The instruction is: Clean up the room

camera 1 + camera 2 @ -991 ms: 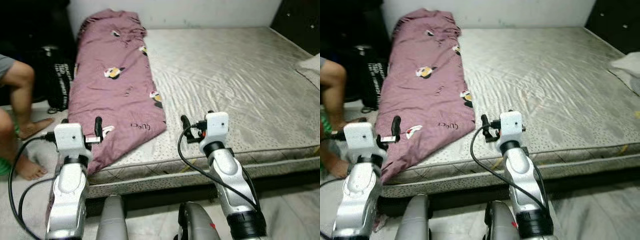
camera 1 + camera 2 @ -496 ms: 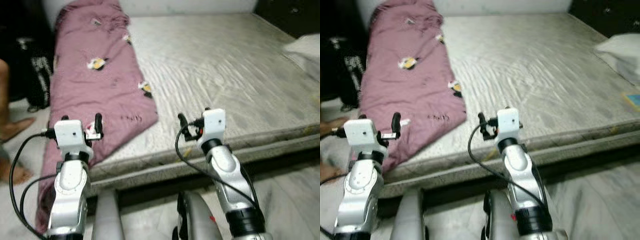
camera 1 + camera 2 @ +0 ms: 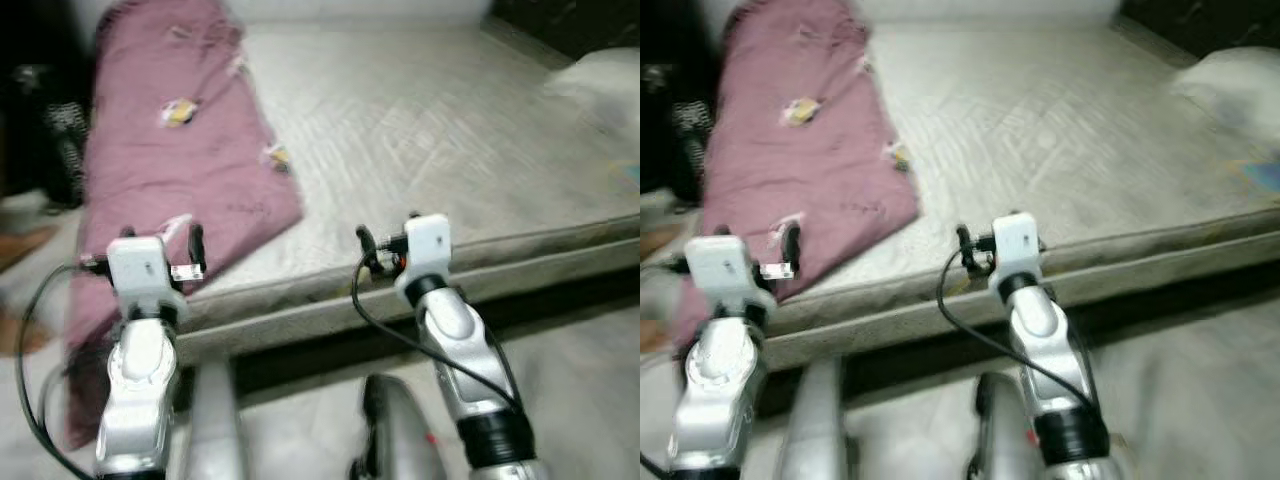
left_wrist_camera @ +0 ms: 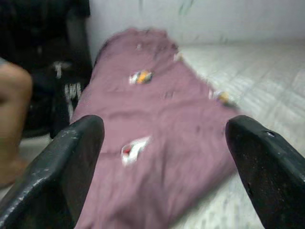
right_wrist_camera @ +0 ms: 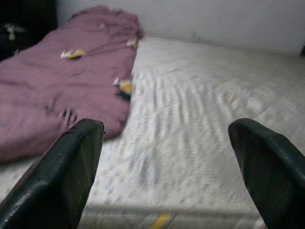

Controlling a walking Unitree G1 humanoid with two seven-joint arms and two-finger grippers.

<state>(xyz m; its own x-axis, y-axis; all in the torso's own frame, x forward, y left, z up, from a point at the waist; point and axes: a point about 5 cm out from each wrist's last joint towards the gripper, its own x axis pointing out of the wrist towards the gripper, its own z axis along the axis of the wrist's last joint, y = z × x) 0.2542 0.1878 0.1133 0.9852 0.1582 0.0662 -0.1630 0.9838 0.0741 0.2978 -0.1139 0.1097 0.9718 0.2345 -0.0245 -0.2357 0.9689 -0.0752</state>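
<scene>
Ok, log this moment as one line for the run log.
scene: purple blanket on mattress | left gripper: open, facing blanket | right gripper: open, over mattress edge | holding: nothing

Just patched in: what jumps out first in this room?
A mauve blanket with small cartoon prints lies lengthwise along the left side of a bare grey mattress, its near end drooping over the edge. Both grippers, left gripper and right gripper, hover open, empty, before that edge. A white pillow sits far right.

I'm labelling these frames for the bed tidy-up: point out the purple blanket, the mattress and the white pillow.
purple blanket (image 3: 190, 160): left eye view, middle of the fabric.
mattress (image 3: 420, 150): left eye view, bare top surface.
white pillow (image 3: 1230, 80): right eye view, its visible middle.
</scene>
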